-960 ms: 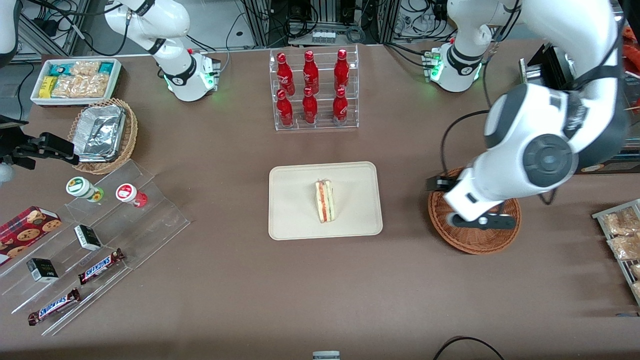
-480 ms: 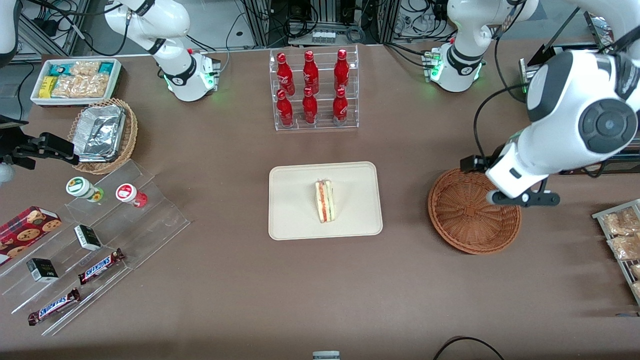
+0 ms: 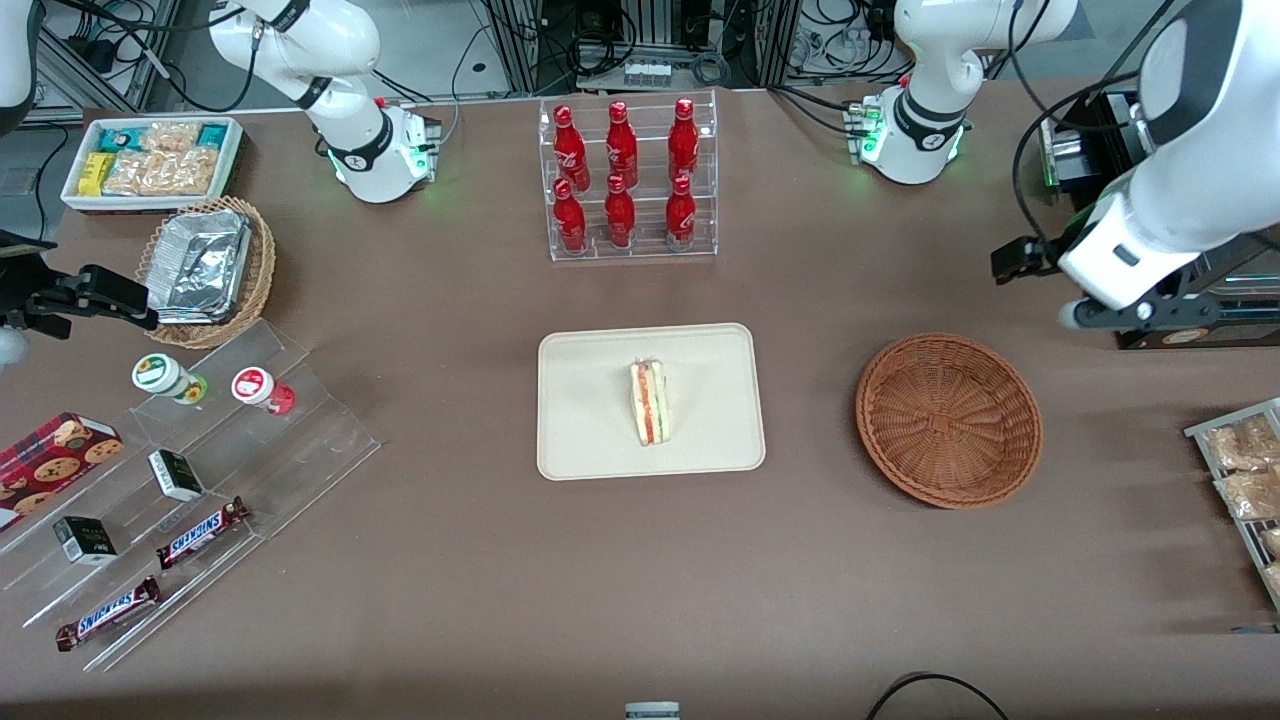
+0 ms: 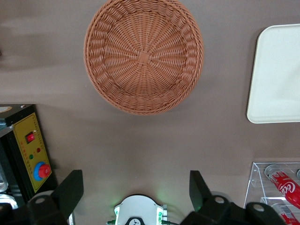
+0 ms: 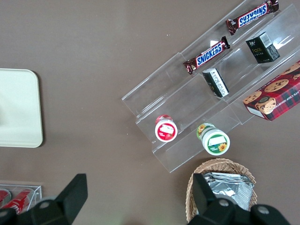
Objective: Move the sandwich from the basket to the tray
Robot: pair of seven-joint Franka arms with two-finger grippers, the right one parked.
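Observation:
The sandwich (image 3: 650, 403), a pale wedge with red and green layers, lies on the cream tray (image 3: 590, 440) in the middle of the table. The round reddish-brown basket (image 3: 948, 420) holds nothing and sits beside the tray toward the working arm's end. The wrist view looks straight down into the bare basket (image 4: 144, 56), with a corner of the tray (image 4: 276, 75) beside it. My gripper (image 3: 1148, 314) hangs high above the table, farther from the front camera than the basket and clear of it. The gripper (image 4: 135, 185) is open, with brown tabletop and a white arm base showing between its fingers (image 4: 70, 191).
A clear rack of red bottles (image 3: 627, 180) stands farther from the camera than the tray. A black control box with a red button (image 4: 33, 152) and an arm base (image 4: 138, 213) lie under the gripper. Snack packets (image 3: 1245, 480) lie at the working arm's end; acrylic steps with candy bars (image 3: 190, 480) at the parked arm's.
The gripper has lifted off the basket and swung away from the front camera toward the working arm's end, uncovering the whole basket. The sandwich and tray have not moved.

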